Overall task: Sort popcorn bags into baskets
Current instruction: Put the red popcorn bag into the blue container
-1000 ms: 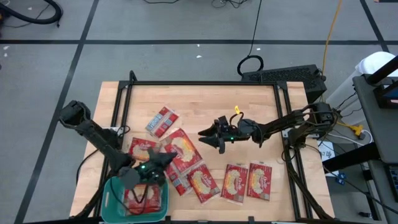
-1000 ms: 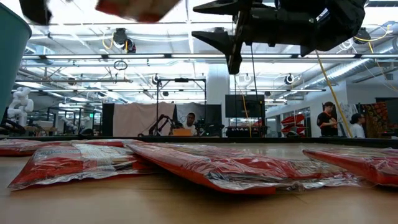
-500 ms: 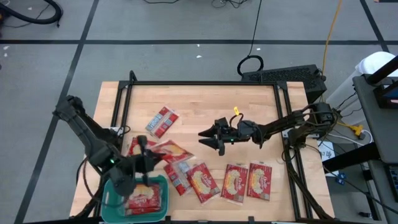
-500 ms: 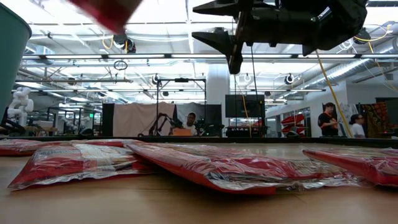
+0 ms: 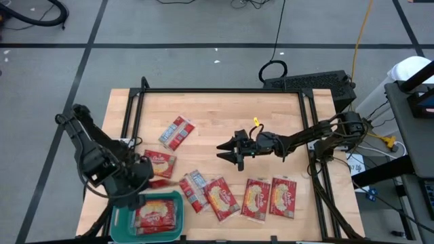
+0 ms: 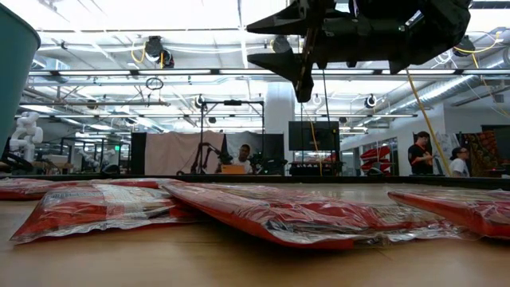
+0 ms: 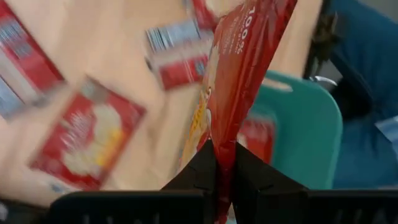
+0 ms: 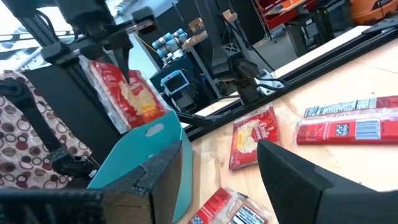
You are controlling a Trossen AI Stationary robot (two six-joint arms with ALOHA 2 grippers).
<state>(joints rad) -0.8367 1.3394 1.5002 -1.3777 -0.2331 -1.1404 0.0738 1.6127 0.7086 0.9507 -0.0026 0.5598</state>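
Observation:
My left gripper [image 7: 222, 152] is shut on a red popcorn bag [image 7: 249, 62] and holds it over the near left of the table [image 5: 144, 177], above the teal basket [image 5: 121, 211]. The right wrist view shows that bag [image 8: 127, 93] hanging over the basket [image 8: 149, 155]. More red bags lie flat inside the basket [image 5: 157, 215]. Several other bags lie flat on the table, among them one toward the far side [image 5: 178, 131] and two at the near right [image 5: 256, 198] [image 5: 283, 196]. My right gripper [image 5: 234, 150] is open and hovers above the table's middle, touching nothing. My left gripper pinches one end of the popcorn bag [image 7: 222, 163] between its two fingers. In the right wrist view the fingers [image 8: 124, 53] come from above, pointing down. The bag hangs below them, seen edge-on by the left wrist, lifted clear of table and basket.
A black frame [image 5: 217, 91] runs along the table's far side and down both sides. A keyboard [image 5: 308, 81] lies beyond the far right corner. Bare wood shows at the far middle [image 5: 224, 115]. People and equipment show in the room behind [image 6: 239, 159].
My left gripper, shut on the bag, carried it farther left and a little higher, over the basket. In the low view the bag slid out at the top left. My right gripper tipped slightly.

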